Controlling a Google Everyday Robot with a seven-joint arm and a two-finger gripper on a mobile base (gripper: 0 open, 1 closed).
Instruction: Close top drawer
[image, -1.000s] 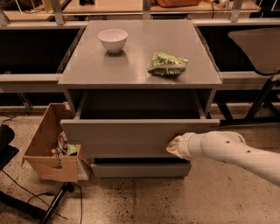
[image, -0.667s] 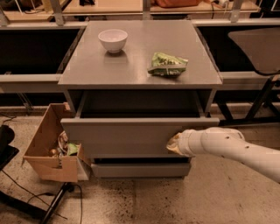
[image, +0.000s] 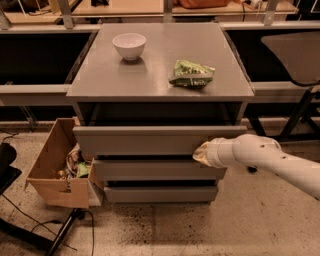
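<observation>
The top drawer (image: 145, 140) is a wide grey drawer with a plain flat front, the uppermost of three in the grey cabinet. It stands a short way out from the cabinet, with a dark gap above its front edge. My gripper (image: 201, 153) is at the end of the white arm coming in from the right. It is pressed against the right part of the drawer front, near its lower edge.
A white bowl (image: 129, 46) and a green snack bag (image: 192, 73) lie on the cabinet top (image: 150, 75). A cardboard box (image: 56, 167) of items stands on the floor at the cabinet's left. A chair (image: 295, 55) is at the right.
The top drawer has slid back toward the cabinet, with my gripper pushing on its front. The dark opening above it has narrowed.
</observation>
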